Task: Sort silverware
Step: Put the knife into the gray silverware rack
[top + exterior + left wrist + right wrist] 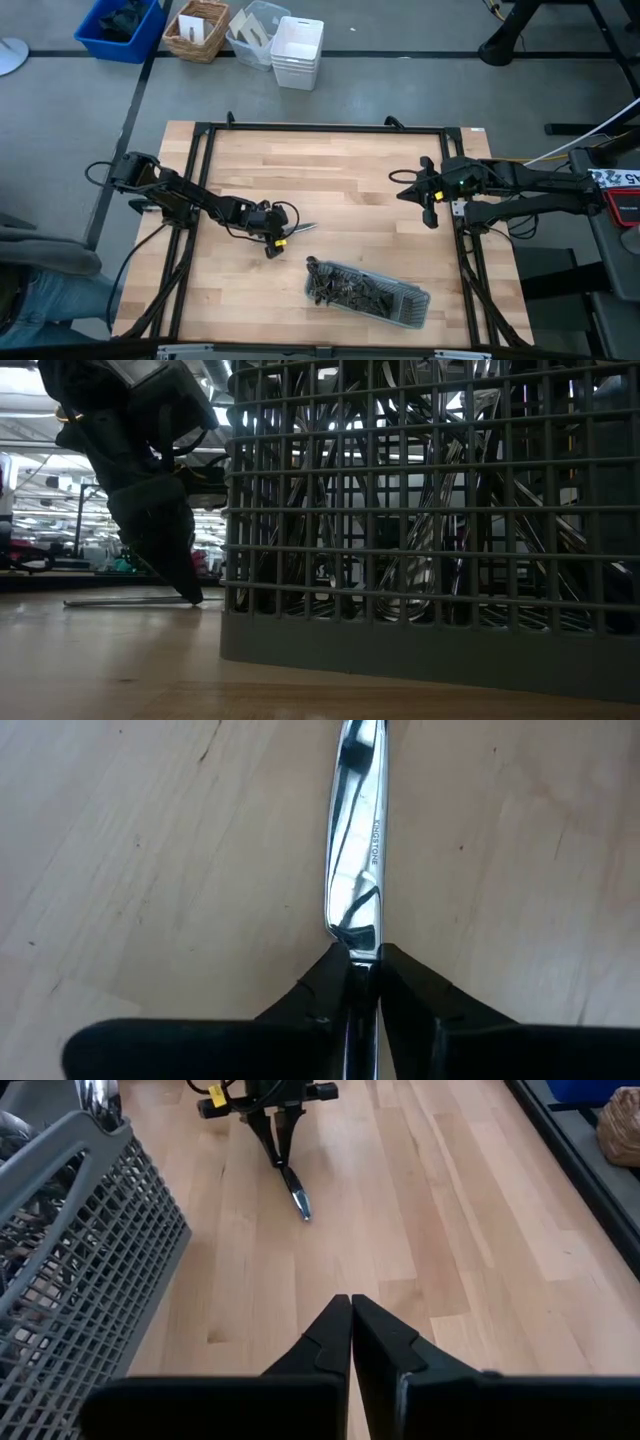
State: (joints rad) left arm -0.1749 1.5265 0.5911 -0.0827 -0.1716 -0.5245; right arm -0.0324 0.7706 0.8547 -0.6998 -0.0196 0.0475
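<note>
A slim shiny knife-like piece of silverware (355, 830) lies on the wooden table left of the long grey mesh tray (418, 312). My left gripper (274, 243) is shut on it, as the left wrist view (362, 970) shows. The tray stands upright near the table's near edge, with many silver pieces (350, 288) inside it. My right gripper (350, 1302) is shut and empty. It hovers near the table's right edge (405, 193), well away from the tray. My left gripper pinches the silver piece between its two fingers near its middle. The fingers come slanting down from the table's left and lie along the piece. The blade reaches out past the fingertips toward the right (305, 229) and lies level at the table top (120, 601).
A black frame (300, 127) runs around the table top. The bare wood between the two grippers (340, 190) is open room. Beyond the far edge, on the floor, stand a blue bin (120, 25), a wicker basket (195, 30) and white containers (297, 50).
</note>
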